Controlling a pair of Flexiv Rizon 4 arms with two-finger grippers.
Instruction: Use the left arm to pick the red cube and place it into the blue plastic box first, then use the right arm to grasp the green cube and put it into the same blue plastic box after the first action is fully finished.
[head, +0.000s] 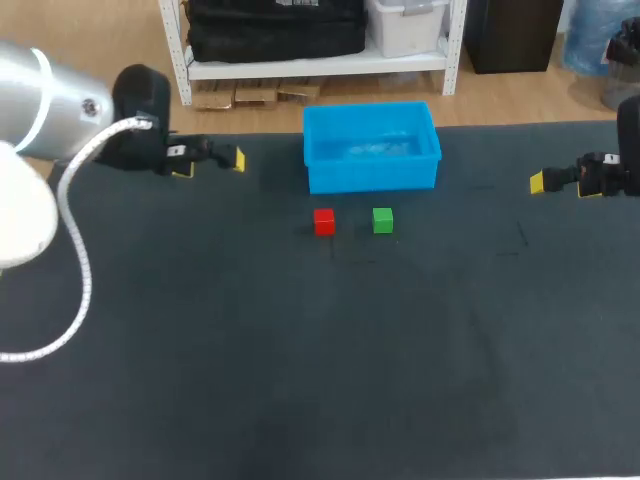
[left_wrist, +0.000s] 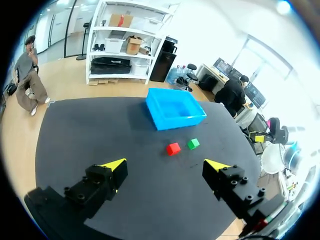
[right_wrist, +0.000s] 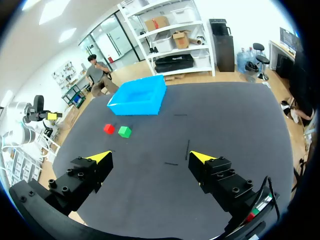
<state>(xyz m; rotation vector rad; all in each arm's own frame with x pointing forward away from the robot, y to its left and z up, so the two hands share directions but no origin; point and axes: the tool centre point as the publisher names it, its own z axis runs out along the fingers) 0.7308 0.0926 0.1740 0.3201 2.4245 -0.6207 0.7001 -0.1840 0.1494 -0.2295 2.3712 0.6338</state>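
The red cube (head: 324, 221) and the green cube (head: 382, 220) sit side by side on the dark table, just in front of the blue plastic box (head: 371, 146). My left gripper (head: 210, 161) hangs open at the far left, well away from the cubes. Open too, my right gripper (head: 560, 181) stays at the far right edge. From the left wrist, the red cube (left_wrist: 173, 148), green cube (left_wrist: 193, 144) and box (left_wrist: 175, 108) lie far ahead of the open left gripper (left_wrist: 166, 164). The right wrist view shows the red cube (right_wrist: 108, 128), green cube (right_wrist: 124, 131) and box (right_wrist: 138, 95) ahead of the open right gripper (right_wrist: 150, 157).
The dark table mat (head: 320, 360) stretches wide in front of the cubes. A white cable (head: 78, 260) loops down from my left arm at the left edge. The box looks empty inside.
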